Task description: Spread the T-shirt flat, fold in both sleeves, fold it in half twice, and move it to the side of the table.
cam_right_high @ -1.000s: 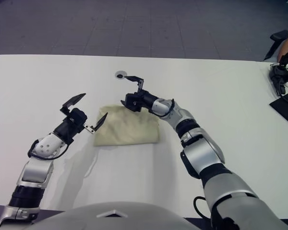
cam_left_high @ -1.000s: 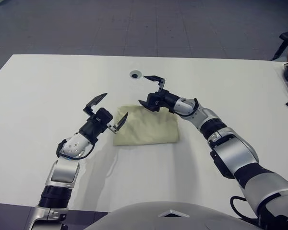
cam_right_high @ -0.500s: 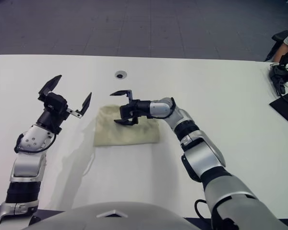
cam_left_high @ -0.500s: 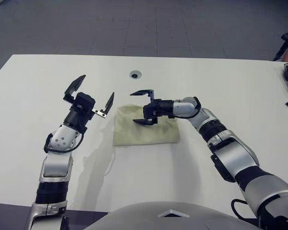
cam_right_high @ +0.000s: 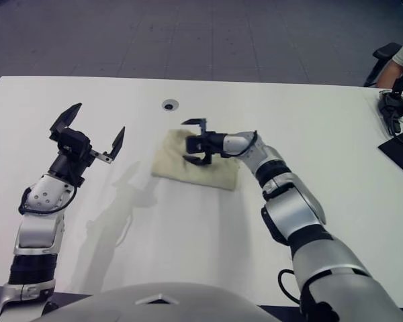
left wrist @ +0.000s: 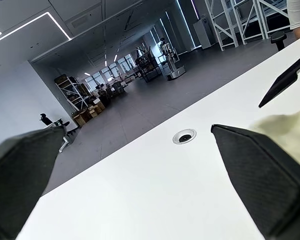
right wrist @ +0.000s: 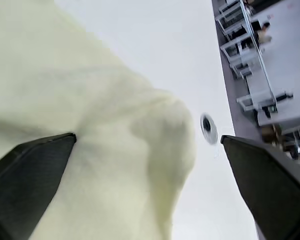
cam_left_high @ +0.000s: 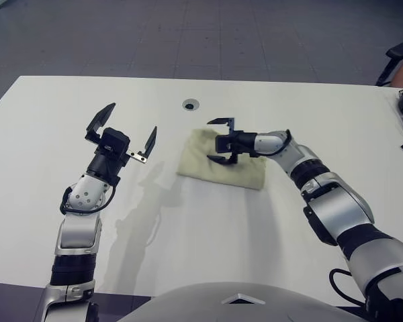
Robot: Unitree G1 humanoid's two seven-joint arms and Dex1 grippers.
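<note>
T-shirt point(cam_left_high: 198, 159) lies as a compact folded bundle on the counter point(cam_left_high: 188, 228), centre-right, near the cable grommet point(cam_left_high: 190, 104) and directly under the right end effector point(cam_left_high: 213, 140).

Right end effector: fingers spread wide, clamped on nothing. The lower finger appears to bear on the top of the cloth.

Left end effector point(cam_left_high: 131, 121): raised above the counter, well apart from the bundle, fingers wide, empty.

Assessment: folding looks complete, and relocation to the side is outstanding.

Risks — a one-finger push relies on friction alone. The top layer may slide over those beneath and skew or open the folds. The finger may skid off the cloth. The leading edge may ruck or roll under. The bundle sits askew to the counter edge — uneven drag would worsen that.
</note>
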